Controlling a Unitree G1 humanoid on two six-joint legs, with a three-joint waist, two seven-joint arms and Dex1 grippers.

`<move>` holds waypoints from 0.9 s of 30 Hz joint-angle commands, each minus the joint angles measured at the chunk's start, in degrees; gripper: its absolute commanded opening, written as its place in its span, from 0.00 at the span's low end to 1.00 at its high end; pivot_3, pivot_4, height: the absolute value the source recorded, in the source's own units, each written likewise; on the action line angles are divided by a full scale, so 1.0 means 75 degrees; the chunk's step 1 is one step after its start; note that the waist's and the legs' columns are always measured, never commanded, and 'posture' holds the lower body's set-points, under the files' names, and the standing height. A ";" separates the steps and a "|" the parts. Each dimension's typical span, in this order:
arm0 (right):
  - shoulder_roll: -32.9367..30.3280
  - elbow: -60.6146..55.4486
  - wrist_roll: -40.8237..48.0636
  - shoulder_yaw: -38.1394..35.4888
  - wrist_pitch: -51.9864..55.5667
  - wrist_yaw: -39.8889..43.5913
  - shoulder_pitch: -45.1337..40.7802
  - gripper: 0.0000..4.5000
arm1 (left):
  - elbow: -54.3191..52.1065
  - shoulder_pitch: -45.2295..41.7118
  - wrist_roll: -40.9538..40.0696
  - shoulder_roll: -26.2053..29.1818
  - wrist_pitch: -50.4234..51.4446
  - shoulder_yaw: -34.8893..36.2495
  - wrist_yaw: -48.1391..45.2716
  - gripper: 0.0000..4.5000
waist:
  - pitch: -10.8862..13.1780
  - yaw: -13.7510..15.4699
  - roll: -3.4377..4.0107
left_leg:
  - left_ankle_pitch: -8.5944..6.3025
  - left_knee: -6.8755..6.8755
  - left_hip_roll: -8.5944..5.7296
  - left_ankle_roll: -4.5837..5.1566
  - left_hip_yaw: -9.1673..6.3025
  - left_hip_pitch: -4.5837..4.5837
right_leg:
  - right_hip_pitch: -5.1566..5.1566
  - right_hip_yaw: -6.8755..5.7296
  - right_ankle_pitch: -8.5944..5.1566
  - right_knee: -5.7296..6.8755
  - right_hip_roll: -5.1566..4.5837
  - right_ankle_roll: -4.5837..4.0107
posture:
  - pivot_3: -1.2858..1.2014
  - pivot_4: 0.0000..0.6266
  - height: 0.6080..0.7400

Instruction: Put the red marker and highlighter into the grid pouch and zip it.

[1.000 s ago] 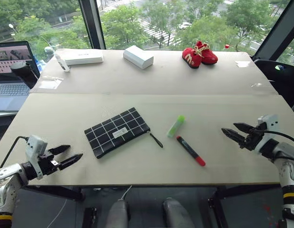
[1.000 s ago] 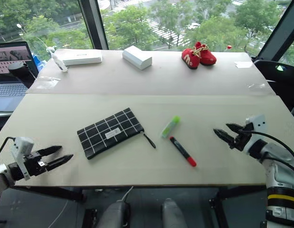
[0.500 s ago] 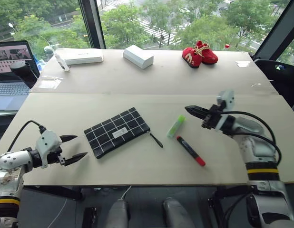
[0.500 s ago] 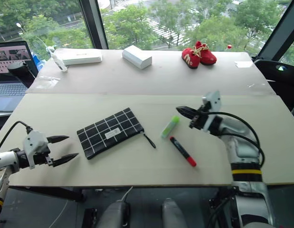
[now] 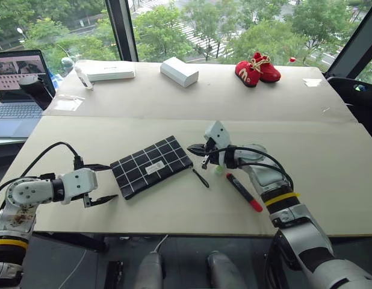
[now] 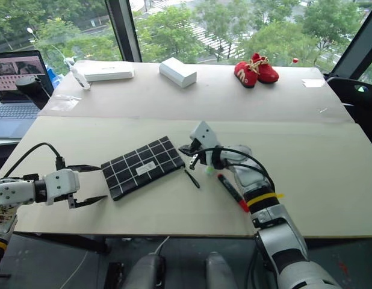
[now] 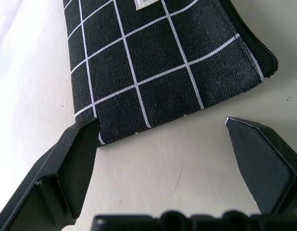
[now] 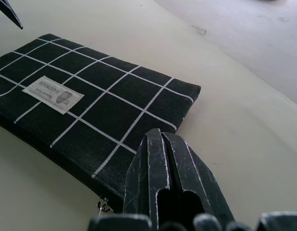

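Black fabric with white grid lines marks the grid pouch [image 5: 151,167], which lies flat and slanted on the pale table [image 5: 174,108], its small white label [image 5: 153,168] facing up and its black zipper pull cord [image 5: 199,177] trailing off the corner nearest the pens. Just beyond that cord, the light-green highlighter [image 5: 218,170] shows as a small green patch, mostly hidden under the right arm. The red marker [image 5: 244,191] lies just past the highlighter, farther from the pouch, pointing diagonally toward the table's near edge. The right gripper [image 5: 197,150] hovers over the pouch's zipper-end corner with its two black fingers pressed tight together and nothing between them; the right wrist view shows the clenched fingers [image 8: 164,183] above the pouch edge near the zipper pull. On the pouch's opposite side, the left gripper [image 5: 102,182] sits beside the pouch's short end with its fingers spread wide, empty; in the left wrist view one finger [image 7: 74,161] reaches the pouch's corner. Far behind the pouch, along the window side of the table, stand two white boxes [image 5: 180,71] and a pair of small red shoes [image 5: 257,68]. A laptop [image 5: 17,84] sits off the table beyond the left gripper.
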 commanded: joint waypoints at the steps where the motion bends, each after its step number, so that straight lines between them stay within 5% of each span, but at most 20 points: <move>1: 0.0094 0.0107 -0.0432 0.0314 -0.0406 0.0027 -0.0221 0.01 | 0.0062 -0.0021 0.0304 -0.0130 -0.0205 -0.0442 0.0037 1.00 | 0.0000 -0.0001 0.0000 | 0.0000 0.0001 0.0001 0.0000 0.0000 0.0002 | 0.0000 -0.0001 0.0000 0.0003 0.0001 0.0000 | 0.52 0.24 0.93; 17: 0.0010 0.0952 -0.1565 0.0972 -0.0730 0.0068 -0.0303 0.01 | -0.1429 0.0172 0.0103 0.0329 0.0819 -0.0612 -0.0168 1.00 | -0.0001 -0.0092 -0.0001 | 0.0000 0.0002 0.0004 0.0000 0.0007 -0.0014 | -0.0049 -0.0009 -0.0003 0.0042 0.0001 -0.0004 | 0.52 0.24 0.93; 27: 0.0159 0.1110 -0.1551 0.0861 -0.0737 -0.0041 -0.0369 0.01 | -0.2492 0.0578 0.1000 -0.0184 0.1428 -0.1103 0.0815 1.00 | -0.0007 -0.0056 0.0006 | 0.0000 0.0004 0.0003 0.0000 0.0009 0.0002 | -0.0030 -0.0008 -0.0004 0.0045 -0.0001 -0.0006 | 0.52 0.24 0.93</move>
